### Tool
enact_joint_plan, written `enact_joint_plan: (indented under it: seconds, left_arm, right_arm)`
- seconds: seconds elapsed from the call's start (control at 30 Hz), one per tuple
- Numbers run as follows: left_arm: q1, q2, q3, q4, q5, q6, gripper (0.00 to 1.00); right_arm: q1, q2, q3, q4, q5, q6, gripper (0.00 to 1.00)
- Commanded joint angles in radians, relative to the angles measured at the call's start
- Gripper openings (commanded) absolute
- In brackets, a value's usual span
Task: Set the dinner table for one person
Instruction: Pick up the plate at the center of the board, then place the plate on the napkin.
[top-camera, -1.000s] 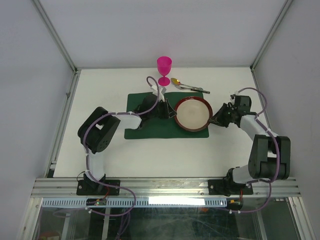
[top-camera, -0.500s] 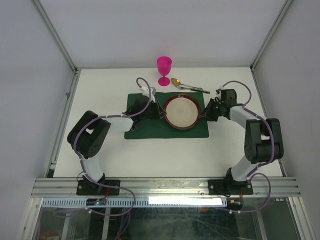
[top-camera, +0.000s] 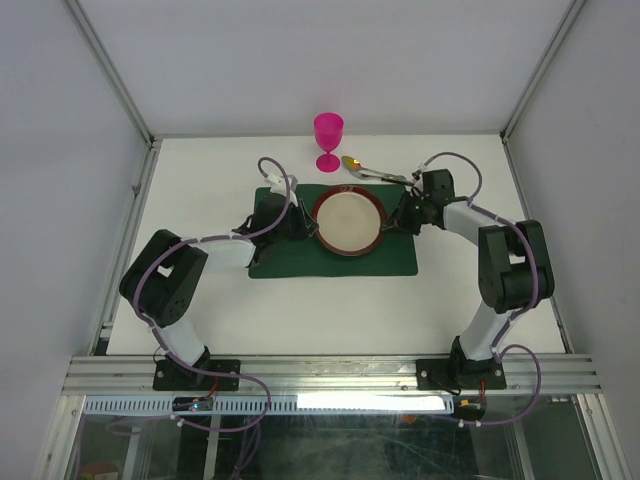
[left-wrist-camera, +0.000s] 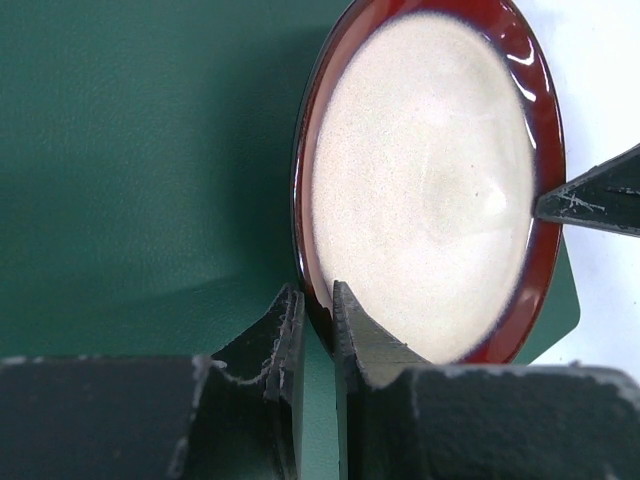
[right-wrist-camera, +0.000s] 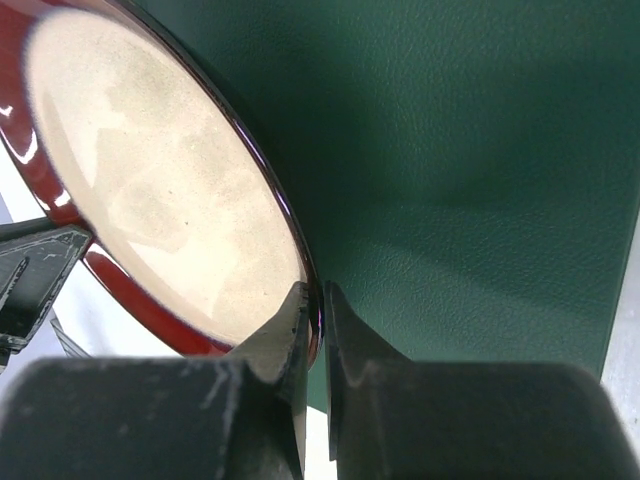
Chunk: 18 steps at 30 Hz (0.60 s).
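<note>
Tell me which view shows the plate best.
Top external: the whole plate sits in frame over the green placemat, with the left gripper and right gripper pinching opposite rims. Left wrist shows most of it, its near rim partly hidden. Right wrist shows only part, at a steep angle.

Goblet (top-camera: 328, 140) and spoon (top-camera: 375, 173) stand close behind the plate (top-camera: 347, 220); near dinner table (top-camera: 300, 310) seems passable.

No lettering, label, brand mark, number or sign can be read anywhere on the dinner table (top-camera: 300, 310), on the plate (top-camera: 347, 220), or on anything else in the three views.
</note>
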Motion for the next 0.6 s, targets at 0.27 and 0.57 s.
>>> enact_joint_plan:
  seconds: [0.27,0.57]
  left_arm:
    - [-0.006,-0.115,-0.058,0.065,0.011,0.043,0.0]
    - [0.0,-0.139,-0.088,0.053,-0.005,0.046,0.0]
  right_arm:
    - [0.074,0.035,0.122,0.066,0.011,-0.015,0.0]
    - [0.111,0.066,0.148,0.057,0.016,-0.02,0.0]
